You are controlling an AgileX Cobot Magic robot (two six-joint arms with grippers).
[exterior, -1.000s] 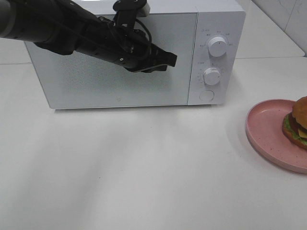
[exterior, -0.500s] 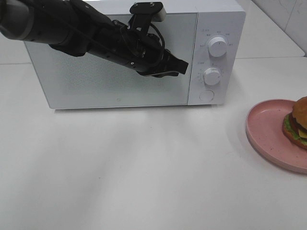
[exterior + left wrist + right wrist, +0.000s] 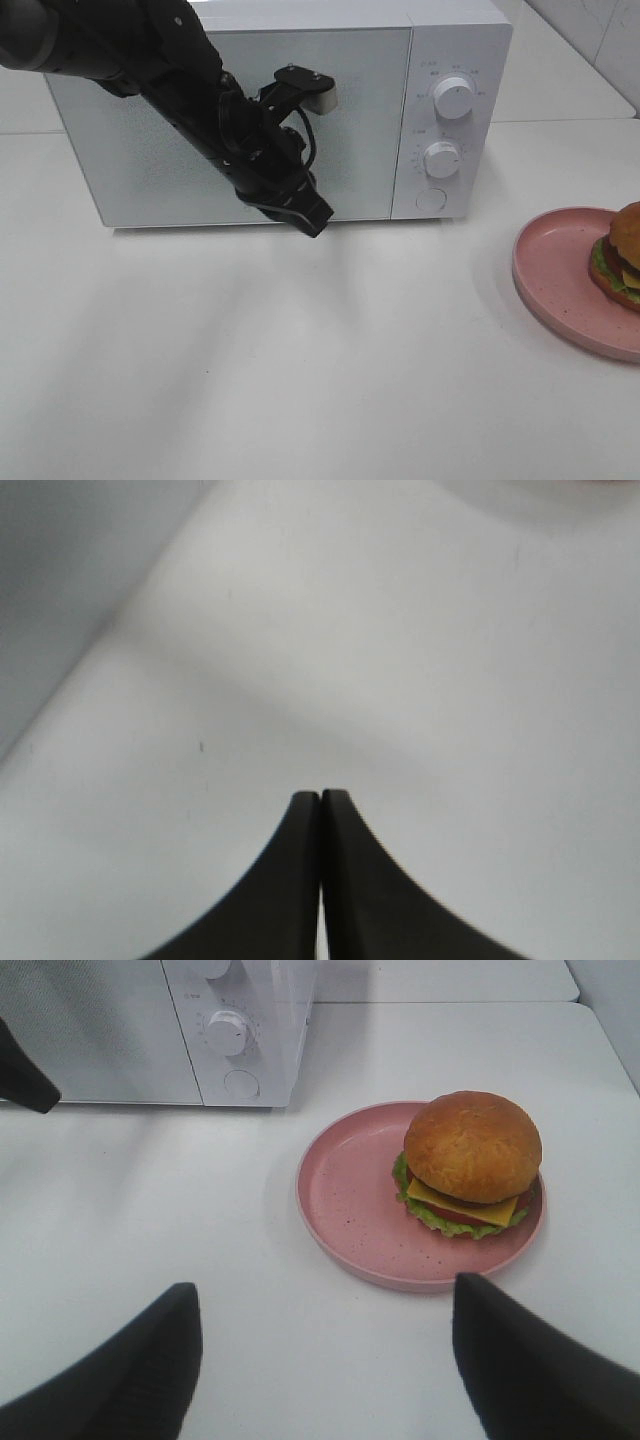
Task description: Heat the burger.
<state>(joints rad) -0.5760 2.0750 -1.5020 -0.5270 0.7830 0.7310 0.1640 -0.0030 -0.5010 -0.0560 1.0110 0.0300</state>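
Pink plate (image 3: 350, 1210): burger (image 3: 470, 1160) | left gripper (image 3: 320, 798): closed, empty | right gripper (image 3: 320, 1305): open

The left arm (image 3: 150, 75) reaches in from the upper left and slants down across the front of the microwave (image 3: 455, 40), its wrist bent so the left gripper (image 3: 316, 220) points down toward the desk (image 3: 320, 380) just before the microwave's lower edge. Its two dark fingers (image 3: 300, 880) are pressed together with nothing between them. The right gripper (image 3: 320, 1360) hangs above the desk, well right of the microwave, its fingers (image 3: 130, 1370) spread wide and empty.
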